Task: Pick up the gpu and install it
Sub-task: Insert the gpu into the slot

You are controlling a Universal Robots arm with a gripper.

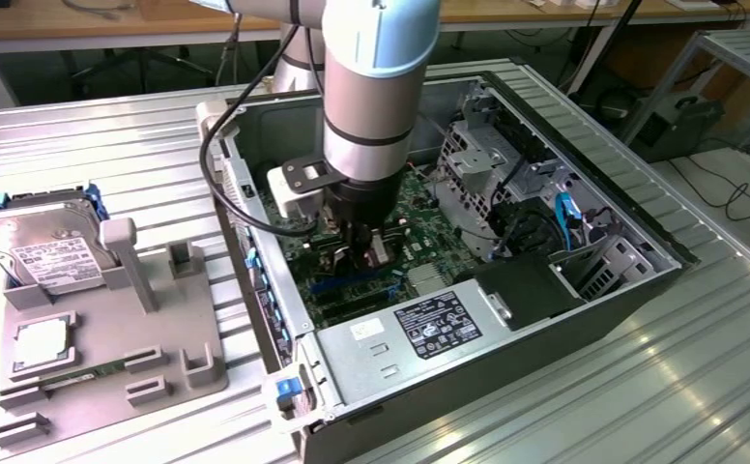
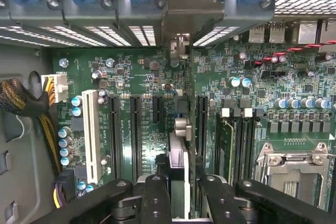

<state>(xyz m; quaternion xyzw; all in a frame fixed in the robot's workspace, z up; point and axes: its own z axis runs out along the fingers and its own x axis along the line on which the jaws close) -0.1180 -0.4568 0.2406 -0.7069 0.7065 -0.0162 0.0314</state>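
I have the hand (image 2: 178,192) closed on the gpu (image 2: 178,150), which it holds on edge, low inside the open computer case (image 1: 349,358), just above the motherboard (image 2: 147,72). This is the installing step. I judge the card must line up with the slot (image 2: 201,124) before pressing down straight.

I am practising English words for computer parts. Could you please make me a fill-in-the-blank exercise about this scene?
1. The gripper is shut on the ____, which is seen edge-on.
2. The held card hangs over the green ____ inside the open computer case.
3. The hard drive stands on a grey holder, on the exterior view's ____ of the case.

Missing words: gpu; motherboard; left.
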